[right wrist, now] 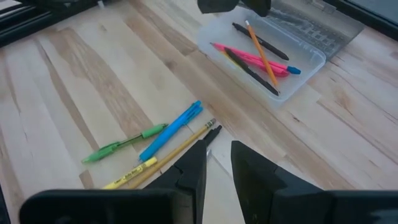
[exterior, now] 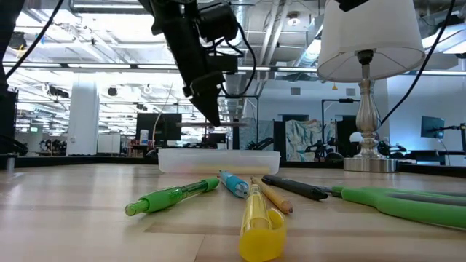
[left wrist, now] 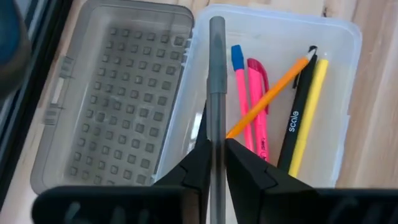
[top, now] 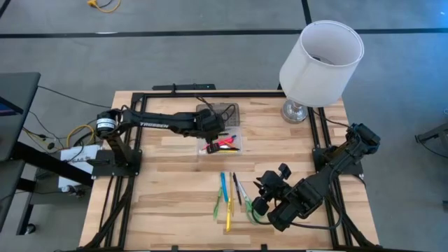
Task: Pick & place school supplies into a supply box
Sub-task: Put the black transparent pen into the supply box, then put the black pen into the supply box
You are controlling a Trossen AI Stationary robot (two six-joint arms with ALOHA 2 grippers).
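Supply box [left wrist: 339, 43] holds six items. Left gripper [left wrist: 216, 163] above box, clamped on grey pen [left wrist: 216, 93]. Right gripper [right wrist: 217, 163] apart, empty, near box. You've green pen [right wrist: 121, 145], blue pen [right wrist: 171, 130], pencil [right wrist: 180, 146], scissors [exterior: 408, 204] left.

A: Under my left gripper [left wrist: 214, 163] jaws the clear plastic pencil case base [left wrist: 339, 46] is crowded: pink pens [left wrist: 252, 106], an orange pencil [left wrist: 273, 90] and a black pen [left wrist: 298, 118] lie past the far jaw. Room remains just beneath the jaws, beside the grey dotted lid [left wrist: 118, 99].

B: Ahead of my right gripper [right wrist: 217, 163] jaws, bare wood separates the loose pens [right wrist: 165, 134] from the case.
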